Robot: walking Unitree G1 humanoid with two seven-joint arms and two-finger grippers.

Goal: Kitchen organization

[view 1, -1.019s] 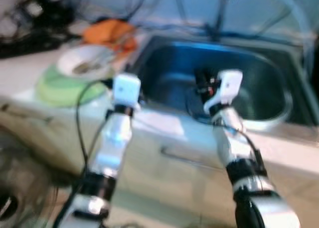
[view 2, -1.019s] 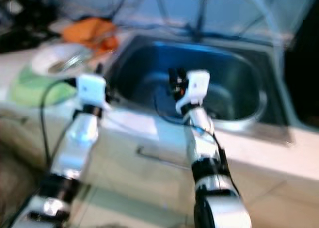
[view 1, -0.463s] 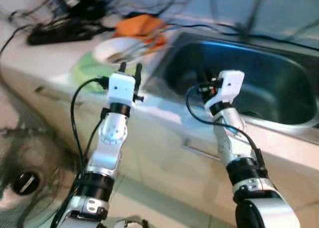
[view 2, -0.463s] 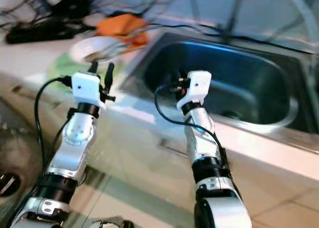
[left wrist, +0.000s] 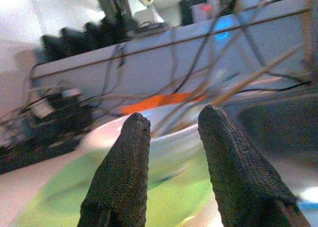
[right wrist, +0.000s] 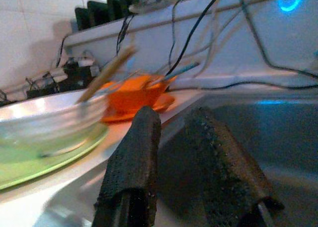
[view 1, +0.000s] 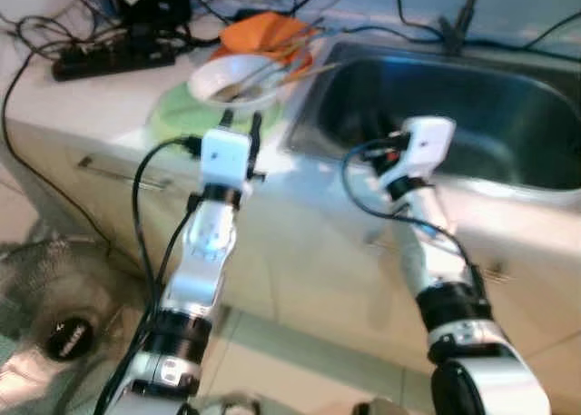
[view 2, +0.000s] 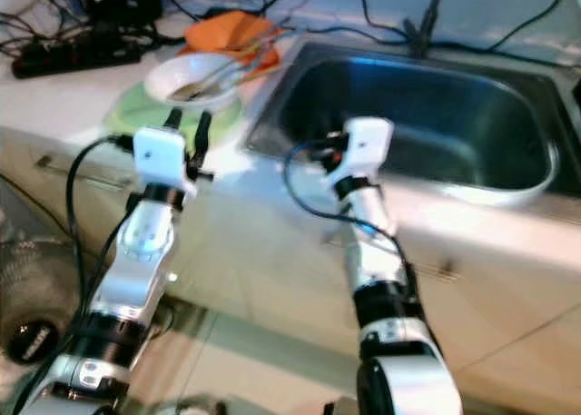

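The robot stands before a pale kitchen desk [view 1: 109, 93] with a stainless steel sink [view 1: 508, 174] set into it, both arms raised at the desk's front edge. The left gripper [view 1: 241, 123] hovers just before a flat light-green round plate [view 1: 177, 120], its jaws spread with nothing between them; on that plate sits a white shallow bowl [view 1: 218, 74] holding long-handled spoons. The right gripper [right wrist: 174, 152] hangs at the sink's near left rim, its jaws also slightly apart and empty. Behind the bowl lies a small orange dish [view 1: 259, 32], and further left a black power strip [view 1: 109, 61] with tangled cables. The spoons' long axis seems to run from the bowl toward the sink, their free ends jutting up and out over the bowl's rim on the sink side. The risk from here, as I judge it, is that a reach toward the stacked dishes nudges those overhanging spoons, tipping them into the sink, or pushes the bowl sliding across the smooth plate; the trailing cables nearby could also snag an arm.
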